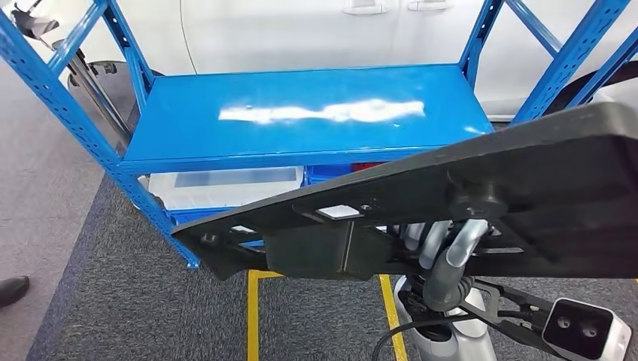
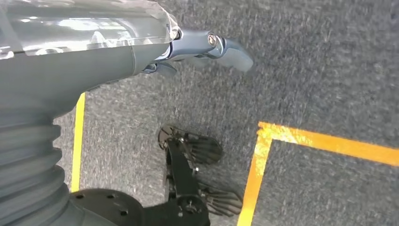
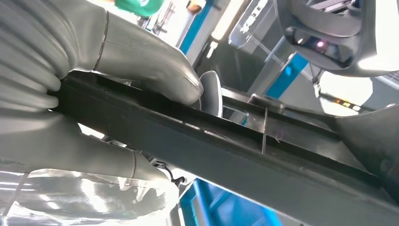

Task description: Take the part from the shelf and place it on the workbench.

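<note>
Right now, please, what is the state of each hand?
Left hand: hangs over the carpet, holding nothing; it is open.
Right hand: closed on the long black part, clear of the blue shelf.

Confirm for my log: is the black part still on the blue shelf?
Off. The right hand grips the black part, tilted, in front of the bare blue shelf.
</note>
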Controlling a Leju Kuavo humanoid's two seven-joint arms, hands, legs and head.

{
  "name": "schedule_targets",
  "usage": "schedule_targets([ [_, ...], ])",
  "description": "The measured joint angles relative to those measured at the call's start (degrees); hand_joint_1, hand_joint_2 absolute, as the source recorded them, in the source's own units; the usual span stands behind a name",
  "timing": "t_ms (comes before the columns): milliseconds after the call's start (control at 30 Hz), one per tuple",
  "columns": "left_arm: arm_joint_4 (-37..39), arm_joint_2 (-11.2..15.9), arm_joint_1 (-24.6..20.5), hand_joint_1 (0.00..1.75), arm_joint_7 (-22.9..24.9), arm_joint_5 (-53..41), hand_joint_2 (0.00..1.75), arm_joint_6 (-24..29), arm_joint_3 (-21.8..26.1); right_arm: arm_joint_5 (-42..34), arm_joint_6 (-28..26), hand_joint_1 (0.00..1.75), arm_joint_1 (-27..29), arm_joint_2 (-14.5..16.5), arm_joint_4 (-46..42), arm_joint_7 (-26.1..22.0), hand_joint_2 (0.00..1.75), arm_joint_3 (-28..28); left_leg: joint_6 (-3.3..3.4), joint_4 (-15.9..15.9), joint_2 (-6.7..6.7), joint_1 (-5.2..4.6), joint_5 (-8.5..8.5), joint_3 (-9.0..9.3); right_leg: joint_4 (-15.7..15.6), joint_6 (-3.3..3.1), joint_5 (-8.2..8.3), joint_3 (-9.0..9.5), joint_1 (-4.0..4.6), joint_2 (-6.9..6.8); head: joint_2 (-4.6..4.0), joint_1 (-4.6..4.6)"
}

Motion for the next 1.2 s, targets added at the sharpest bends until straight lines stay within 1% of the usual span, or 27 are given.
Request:
schedule_targets([
  [33,0.0,0.0,0.0,0.0,0.0,0.0,1.75,0.0,0.0,0.0,0.0,1.75,0.1,0.1,-0.1,0.0,1.75,0.0,0.36,-0.2,0.13,0.08,0.63,-0.36,0.0,0.34,0.01,-0.22,-0.09,0.12,0.0,-0.01],
  [67,0.0,0.0,0.0,0.0,0.0,0.0,1.75,0.0,0.0,-0.1,0.0,1.75,0.1,0.1,-0.1,0.0,1.75,0.0,0.79,-0.4,0.26,0.2,1.42,-0.94,0.7,0.65,-1.11,-0.64,-0.15,0.23,0.0,0.0],
  [100,0.0,0.0,0.0,0.0,0.0,0.0,1.75,0.0,0.0,-0.2,0.0,1.75,0.2,0.1,-0.2,0.0,1.75,0.1,1.15,-0.6,0.42,0.36,2.28,-1.69,2.4,0.95,-3.46,-1.29,-0.24,0.33,0.0,0.0],
  [167,0.0,0.0,-0.1,0.0,-0.1,0.0,1.75,0.0,0.0,-0.5,0.1,1.75,0.3,0.1,-0.3,0.0,1.75,0.1,1.54,-0.6,0.57,0.41,3.8,-3.49,9.0,1.4,-10.04,-2.88,-0.56,0.39,0.0,0.01],
  [200,0.0,0.0,0.0,0.0,-0.2,0.0,1.75,0.0,0.0,-0.6,0.2,1.75,0.4,0.1,-0.3,0.0,1.75,0.0,1.53,-0.5,0.59,0.41,4.48,-4.48,12.8,1.62,-12.14,-3.44,-0.71,0.38,0.0,0.0],
  [233,0.0,0.0,0.0,0.0,-0.3,0.0,1.75,0.1,0.0,-0.8,0.3,1.75,0.5,0.1,-0.3,0.0,1.75,0.0,1.44,-0.5,0.62,0.4,5.15,-5.47,15.7,1.81,-12.63,-3.57,-0.82,0.38,0.0,0.0],
  [267,0.0,0.0,0.1,0.0,-0.4,0.0,1.75,0.3,0.0,-0.8,0.3,1.75,0.6,0.1,-0.3,0.0,1.75,0.0,1.32,-0.4,0.66,0.41,5.81,-6.5,17.4,1.93,-11.5,-3.14,-0.92,0.37,0.0,0.0],
  [300,0.0,0.0,0.1,0.0,-0.5,0.0,1.75,0.4,0.0,-0.9,0.3,1.75,0.7,0.1,-0.3,0.0,1.75,0.0,1.16,-0.3,0.7,0.41,6.47,-7.48,17.3,1.95,-9.41,-1.93,-1.0,0.37,0.0,0.0],
  [333,0.0,0.0,0.1,0.0,-0.6,0.0,1.75,0.5,0.0,-0.9,0.3,1.75,0.8,0.1,-0.4,0.0,1.75,0.0,0.99,-0.2,0.73,0.42,7.09,-8.37,15.4,1.87,-7.47,0.16,-1.03,0.36,0.0,0.0],
  [367,0.0,0.0,0.1,0.0,-0.5,0.0,1.75,0.7,0.0,-0.9,0.3,1.75,0.8,0.1,-0.4,0.0,1.75,0.0,0.78,0.0,0.73,0.39,7.61,-9.08,12.0,1.65,-6.74,3.16,-1.01,0.36,0.0,0.0],
  [433,0.0,0.0,0.2,0.0,-0.2,0.0,1.75,1.0,0.0,-0.9,0.3,1.75,0.9,0.1,-0.7,0.0,1.75,0.0,0.23,0.4,0.67,0.25,8.43,-9.9,3.1,0.97,-8.99,9.5,-0.76,0.35,0.0,-0.01],
  [467,0.0,0.0,0.2,0.0,0.1,0.0,1.75,1.2,0.0,-0.9,0.3,1.75,0.9,0.1,-0.9,0.0,1.75,0.0,-0.13,0.5,0.65,0.19,8.84,-10.07,0.0,0.55,-10.41,11.39,-0.56,0.35,0.0,-0.01],
  [500,0.0,0.0,0.3,0.0,0.4,0.0,1.75,1.3,0.0,-0.9,0.4,1.75,1.0,0.1,-1.0,0.0,1.75,0.0,-0.52,0.5,0.65,0.18,9.29,-10.16,-1.6,0.11,-11.08,12.13,-0.38,0.34,0.0,-0.01],
  [567,0.0,0.0,0.4,0.0,1.0,0.0,1.75,1.6,0.0,-1.0,0.5,1.75,1.1,0.1,-1.0,0.0,1.75,0.0,-1.22,0.8,0.62,0.39,9.25,-10.53,-2.0,-0.88,-10.48,11.77,-0.42,0.22,0.0,-0.01],
  [600,0.0,0.0,0.5,0.0,1.2,0.0,1.75,1.6,0.0,-1.0,0.6,1.75,1.2,0.1,-1.0,0.0,1.75,0.0,-1.48,2.1,0.58,0.49,7.93,-11.1,-2.1,-1.38,-10.04,11.52,-0.5,0.12,0.0,-0.01],
  [633,0.0,0.0,0.5,0.0,1.3,0.0,1.75,1.6,0.0,-1.0,0.7,1.75,1.2,0.1,-1.0,0.0,1.75,0.0,-1.68,4.8,0.55,0.58,5.74,-12.1,-2.1,-1.77,-9.6,11.19,-0.56,0.01,0.0,0.0],
  [700,0.0,0.0,0.8,0.0,1.3,0.0,1.75,1.5,0.0,-1.1,1.0,1.75,1.3,0.1,-1.0,0.0,1.75,0.0,-2.04,12.6,0.52,0.62,0.88,-14.78,-2.0,-2.19,-8.91,10.31,-0.35,-0.09,0.0,0.0],
  [733,0.0,0.0,0.9,0.0,1.3,0.0,1.75,1.5,0.0,-1.0,1.2,1.75,1.4,0.1,-1.0,0.0,1.75,0.0,-2.17,15.9,0.52,0.63,-0.39,-15.67,-2.0,-2.23,-8.6,9.84,-0.25,-0.11,0.0,0.0],
  [767,0.0,0.0,0.9,0.0,1.3,0.0,1.75,1.5,0.0,-1.0,1.3,1.75,1.5,0.1,-1.0,0.0,1.75,0.0,-2.22,17.4,0.52,0.63,-0.57,-15.67,-1.8,-2.19,-8.35,9.42,-0.17,-0.1,0.0,0.0],
  [800,0.0,0.0,1.0,0.0,1.3,0.0,1.75,1.5,0.0,-1.0,1.3,1.75,1.6,0.1,-1.0,0.0,1.75,0.0,-2.19,16.4,0.52,0.63,0.26,-14.42,-1.6,-2.11,-8.18,9.05,-0.14,-0.08,0.0,0.0],
  [867,0.0,0.1,1.1,0.0,1.3,0.0,1.75,1.5,0.0,-1.0,1.3,1.75,1.6,0.1,-1.1,0.0,1.75,0.0,-1.84,9.0,0.52,0.62,2.77,-9.23,-1.1,-1.89,-8.09,8.55,-0.15,-0.08,0.0,0.0],
  [900,0.0,0.1,1.1,0.0,1.2,0.0,1.75,1.5,0.0,-0.9,1.3,1.75,1.7,0.1,-1.1,0.0,1.75,0.0,-1.55,5.2,0.51,0.52,3.57,-6.71,-0.9,-1.7,-8.1,8.32,-0.09,-0.09,0.0,0.0],
  [933,0.0,0.2,1.1,0.0,1.2,0.0,1.75,1.5,0.0,-0.8,1.3,1.75,1.7,0.1,-1.2,0.0,1.75,0.0,-1.24,2.6,0.49,0.41,3.88,-5.15,-0.6,-1.45,-8.09,8.14,-0.01,-0.1,0.0,0.0],
  [967,0.0,0.2,1.1,0.0,1.2,-0.1,1.75,1.4,0.0,-0.6,1.3,1.75,1.7,0.1,-1.3,0.0,1.75,0.0,-0.9,1.4,0.47,0.28,3.74,-4.52,-0.5,-1.15,-8.04,7.96,0.05,-0.11,0.0,0.0],
  [1067,0.0,0.2,1.2,0.0,1.1,-0.2,1.75,1.4,0.0,0.0,1.2,1.75,1.8,0.1,-1.6,0.0,1.75,0.0,0.17,0.7,0.47,0.43,4.06,-4.73,0.0,-0.12,-8.2,7.48,0.11,-0.03,0.0,0.0],
  [1133,0.0,0.2,1.1,0.0,1.1,-0.4,1.75,1.4,0.0,0.1,1.2,1.75,1.9,0.1,-1.8,0.0,1.75,0.0,0.9,0.3,0.52,0.72,4.55,-4.96,3.6,0.5,-10.61,5.78,0.0,0.13,-0.01,0.0],
  [1200,0.0,0.2,1.1,0.0,1.1,-0.6,1.75,1.3,0.0,0.0,1.2,1.75,2.1,0.1,-1.9,0.0,1.75,0.0,1.23,0.3,0.64,0.63,4.81,-5.42,11.2,0.92,-14.4,2.15,-0.28,0.23,-0.01,0.0],
])
